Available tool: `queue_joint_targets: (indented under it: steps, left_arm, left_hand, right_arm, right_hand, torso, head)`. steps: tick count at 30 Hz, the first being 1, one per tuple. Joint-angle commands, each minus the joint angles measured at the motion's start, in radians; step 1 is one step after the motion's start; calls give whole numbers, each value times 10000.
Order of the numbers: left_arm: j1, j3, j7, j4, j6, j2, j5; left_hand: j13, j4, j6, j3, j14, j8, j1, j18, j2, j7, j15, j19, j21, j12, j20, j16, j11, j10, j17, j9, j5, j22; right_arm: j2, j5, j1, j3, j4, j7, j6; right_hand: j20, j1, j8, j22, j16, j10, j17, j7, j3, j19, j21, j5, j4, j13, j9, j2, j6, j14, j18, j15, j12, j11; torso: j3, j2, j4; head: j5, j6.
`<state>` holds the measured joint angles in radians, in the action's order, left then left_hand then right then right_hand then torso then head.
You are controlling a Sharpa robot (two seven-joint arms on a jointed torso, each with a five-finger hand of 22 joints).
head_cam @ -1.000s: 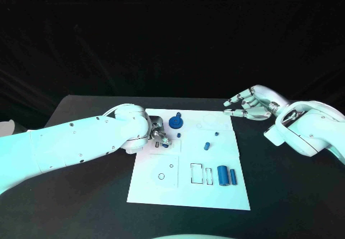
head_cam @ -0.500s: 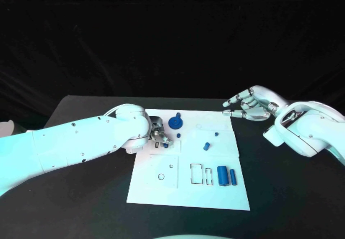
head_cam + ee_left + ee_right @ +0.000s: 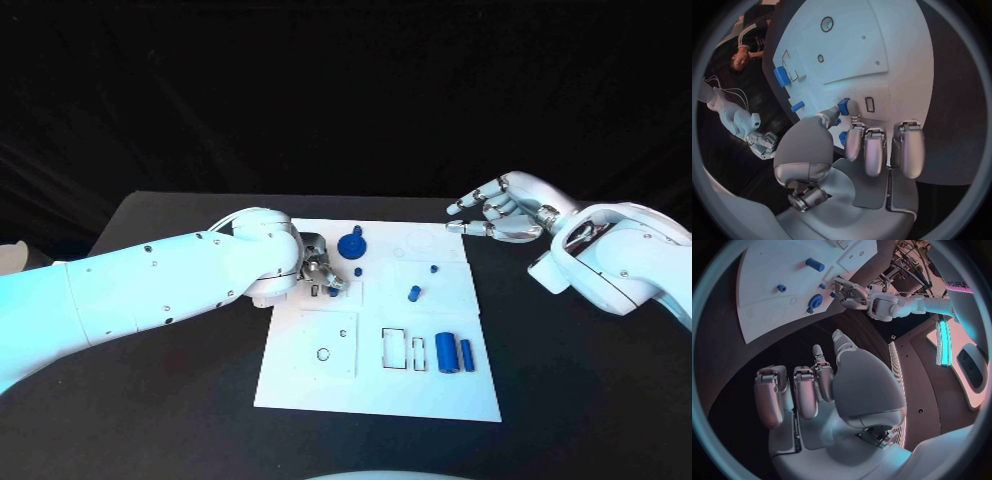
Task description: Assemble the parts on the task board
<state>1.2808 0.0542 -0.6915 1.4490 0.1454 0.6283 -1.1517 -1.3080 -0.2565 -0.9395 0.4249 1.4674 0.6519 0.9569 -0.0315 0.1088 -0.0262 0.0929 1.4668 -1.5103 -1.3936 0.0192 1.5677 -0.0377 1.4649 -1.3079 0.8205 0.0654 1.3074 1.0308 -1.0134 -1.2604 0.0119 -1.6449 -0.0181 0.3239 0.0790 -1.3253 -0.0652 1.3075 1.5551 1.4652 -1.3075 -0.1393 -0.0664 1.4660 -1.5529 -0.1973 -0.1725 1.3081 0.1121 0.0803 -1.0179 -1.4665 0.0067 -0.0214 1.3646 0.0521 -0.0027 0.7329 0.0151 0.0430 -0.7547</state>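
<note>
1. Left hand [image 3: 320, 272] sits over the board's [image 3: 378, 385] far-left part, pinching a small blue part [image 3: 842, 106] between thumb and finger.
2. Right hand [image 3: 498, 212] hovers off the board's far-right corner, above the bench [image 3: 577, 400], fingers curled and holding nothing.
3. Gear [image 3: 353, 247] lies far on the board; two blocks [image 3: 454, 353] near right.

The head camera looks down from above; each wrist camera sits close behind its robot hand; all share the task board [image 3: 378, 330].
</note>
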Motion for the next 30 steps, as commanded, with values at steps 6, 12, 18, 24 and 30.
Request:
queue_joint_targets:
  steps: [6,12,18,24,30]
  left_arm:
    - [-185,68,-1317,133,9,154,195]
    - [-187,-60,-1224,307,-473,415,195]
    - [-176,-239,-1023,543,-829,637,372]
    - [-141,-468,-605,854,-976,898,1059]
    - [131,-665,-487,1159,-618,1320,1277]
  left_hand:
    - [-1018,-359,-69,-1282,1034,138,-737,117,188,129,128,671,-121,-64,-122,31,-141,137,-2629,79,-40,1779]
    - [-1057,-375,-61,-2329,1034,225,-1309,130,16,164,165,700,-152,-116,-167,31,-178,175,-2629,123,-46,1841]
    - [-1028,-362,-37,-2609,1034,240,-1332,120,-88,163,166,682,-125,-87,-173,31,-180,158,-2629,129,-36,1798]
    - [-882,-345,210,-2945,1034,153,-739,68,-237,90,129,581,16,72,-148,31,-125,46,-2629,87,46,1573]
    - [-730,-349,568,-3505,1034,-178,-165,66,-321,-88,2,580,31,215,-41,31,27,-72,-2629,-196,61,1567]
  right_arm:
    - [-5,-106,6,0,20,-15,-140]
    - [-9,-106,6,-2,62,-10,-143]
    - [-24,-105,9,-9,119,-7,-156]
    - [-49,-95,28,-19,192,-19,-168]
    - [-75,-77,52,-30,299,-23,-173]
  right_hand:
    - [92,44,-34,2286,-45,87,-2279,-13,66,854,35,-38,12,1546,16,-18,-11,-956,23,43,-32,34]
    - [92,44,-34,2286,-45,87,-2279,-13,66,854,35,-38,12,1546,16,-18,-11,-956,23,43,-32,34]
    - [92,44,-34,2286,-45,87,-2279,-13,66,854,35,-38,12,1546,16,-18,-11,-956,23,43,-32,34]
    - [92,60,-34,2279,-49,81,-2272,-12,86,849,39,-44,2,1540,17,-20,-10,-954,24,43,-43,32]
    - [92,60,-34,2279,-49,81,-2272,-12,86,849,39,-44,2,1540,17,-20,-10,-954,24,43,-43,32]
  torso:
    - [-2,-2,-6]
    - [6,-7,3]
    - [2,-4,-4]
    - [5,6,-9]
    - [7,-5,-1]
  head:
    - [-14,14]
    - [-25,54]
    - [-3,83]
    - [-16,129]
    - [-22,158]
